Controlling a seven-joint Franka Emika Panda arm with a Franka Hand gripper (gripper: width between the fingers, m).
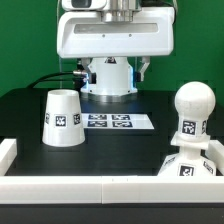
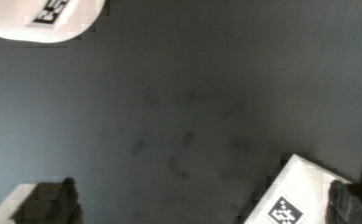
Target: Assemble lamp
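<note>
In the exterior view the white cone shade (image 1: 62, 118) stands wide end down on the black table, at the view's left. The round-headed bulb (image 1: 191, 105) stands upright in the square base (image 1: 190, 165) at the view's right. My gripper (image 1: 113, 69) hangs high over the middle of the table, open and empty, far from all three parts. In the wrist view both dark fingertips (image 2: 46, 203) show at one edge with a wide gap between them over bare table. A rounded white tagged part (image 2: 45, 18) shows in one corner; I cannot tell which part it is.
The marker board (image 1: 110, 122) lies flat mid-table between shade and base. A white tagged corner (image 2: 302, 196) beside one fingertip may be that board. A low white rail (image 1: 90, 186) runs along the front edge. The robot pedestal (image 1: 108, 80) stands at the back.
</note>
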